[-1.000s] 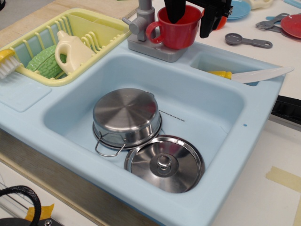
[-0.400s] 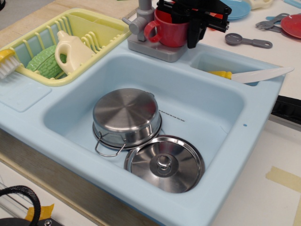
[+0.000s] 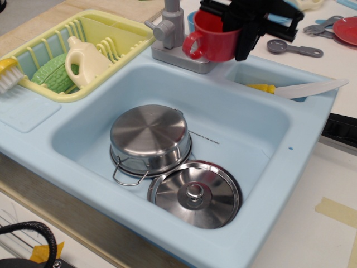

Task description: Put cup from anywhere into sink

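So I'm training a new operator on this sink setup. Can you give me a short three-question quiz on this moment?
1. True or false: the red cup already rests inside the sink basin.
2. Which item lies in the basin nearest the camera? A) the steel lid B) the white knife C) the white bottle
3. Fill in: the gripper has its jaws closed on the cup's ____.

Key:
1. False; it is held up beside the gray faucet, above the back edge.
2. A; the lid leans against the upside-down steel pot.
3. Rim, on the side away from the handle.
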Robot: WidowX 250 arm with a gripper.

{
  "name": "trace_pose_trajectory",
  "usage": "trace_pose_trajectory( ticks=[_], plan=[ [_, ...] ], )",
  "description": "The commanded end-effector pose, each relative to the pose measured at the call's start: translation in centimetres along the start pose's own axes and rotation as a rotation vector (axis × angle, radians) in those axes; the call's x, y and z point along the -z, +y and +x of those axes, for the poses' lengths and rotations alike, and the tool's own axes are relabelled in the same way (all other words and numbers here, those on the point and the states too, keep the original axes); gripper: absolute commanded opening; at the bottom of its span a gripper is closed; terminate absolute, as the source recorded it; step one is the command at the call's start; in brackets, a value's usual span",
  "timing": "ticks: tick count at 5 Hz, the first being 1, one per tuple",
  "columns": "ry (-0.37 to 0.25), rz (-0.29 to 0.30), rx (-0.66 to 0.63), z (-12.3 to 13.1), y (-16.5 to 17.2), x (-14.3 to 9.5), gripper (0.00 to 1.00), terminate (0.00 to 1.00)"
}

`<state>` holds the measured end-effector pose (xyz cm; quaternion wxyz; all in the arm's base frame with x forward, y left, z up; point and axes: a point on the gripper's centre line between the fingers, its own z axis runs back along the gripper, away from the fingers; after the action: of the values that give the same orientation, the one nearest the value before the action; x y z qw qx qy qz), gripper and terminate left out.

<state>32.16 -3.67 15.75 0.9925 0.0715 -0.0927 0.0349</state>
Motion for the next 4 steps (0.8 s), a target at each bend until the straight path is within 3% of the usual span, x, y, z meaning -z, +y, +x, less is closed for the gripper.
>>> trace_pose_trajectory(
  ticks=[1, 2, 3, 4],
  plan=[
    [-0.024, 0.0, -0.117, -3.6, -0.7, -3.2, 0.0, 0.0],
    [-0.027, -0.008, -0.197, -6.5, -2.2, -3.3, 0.0, 0.0],
    [-0.051, -0.006, -0.229, -8.2, -3.5, -3.3, 1.0, 0.0],
    [-0.051, -0.006, -0.229, -8.2, -3.5, -3.3, 1.0, 0.0]
  ],
)
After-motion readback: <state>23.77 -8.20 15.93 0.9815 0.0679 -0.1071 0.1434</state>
